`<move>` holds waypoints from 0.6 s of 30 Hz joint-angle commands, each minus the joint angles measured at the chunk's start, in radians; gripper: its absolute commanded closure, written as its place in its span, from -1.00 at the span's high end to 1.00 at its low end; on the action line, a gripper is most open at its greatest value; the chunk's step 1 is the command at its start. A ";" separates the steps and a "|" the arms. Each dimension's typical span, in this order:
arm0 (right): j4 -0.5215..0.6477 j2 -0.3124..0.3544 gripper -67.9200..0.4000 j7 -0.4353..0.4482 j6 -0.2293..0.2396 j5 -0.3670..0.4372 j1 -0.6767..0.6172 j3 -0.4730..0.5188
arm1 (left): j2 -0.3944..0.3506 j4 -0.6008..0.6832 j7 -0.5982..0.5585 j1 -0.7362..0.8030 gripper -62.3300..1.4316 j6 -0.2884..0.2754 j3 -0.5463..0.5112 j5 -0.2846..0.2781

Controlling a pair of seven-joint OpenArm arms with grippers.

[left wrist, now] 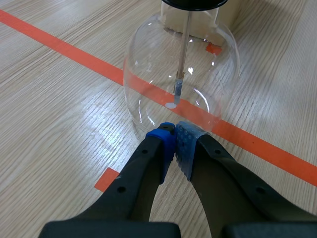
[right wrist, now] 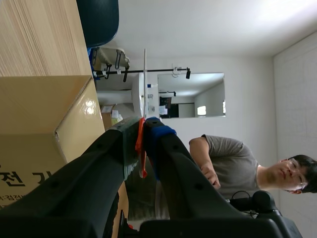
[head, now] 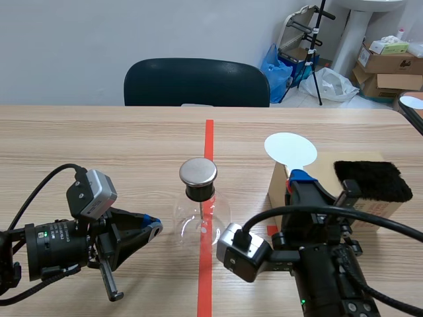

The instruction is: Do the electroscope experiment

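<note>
- Lower right: the right gripper (head: pixel 305 185) clamps the handle of a level white disc (head: pixel 290 149); the charging step seems to be in hand.
- Lower left: the left gripper (head: pixel 151 228), fingers pressed together on nothing, is just beside the central glass electroscope (head: pixel 200 214).
- Right, farther back: black fur (head: pixel 372 179) lies on a box (head: pixel 278 188); the disc likely needs rubbing there, then carrying to the metal cap (head: pixel 198 172).

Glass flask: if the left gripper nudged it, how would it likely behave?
The glass flask looks thin-walled and clear, so probably fragile and slippery. Its round body carries a metal cap up high, so it may tip or slide. The left gripper, shut, sits close to its base.
</note>
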 commanded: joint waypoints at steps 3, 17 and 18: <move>0.029 0.010 -0.96 -0.031 -0.011 -0.001 0.007 0.001 | 0.003 0.019 -0.020 -0.006 -0.86 -0.002 -0.010 -0.007; 0.029 0.010 -0.96 -0.009 -0.011 -0.001 0.007 0.001 | 0.003 0.019 -0.020 -0.006 -0.86 -0.002 -0.010 -0.007; 0.029 0.010 -0.96 0.005 -0.011 -0.001 0.007 0.001 | 0.003 0.019 -0.020 -0.006 -0.86 -0.002 -0.010 -0.007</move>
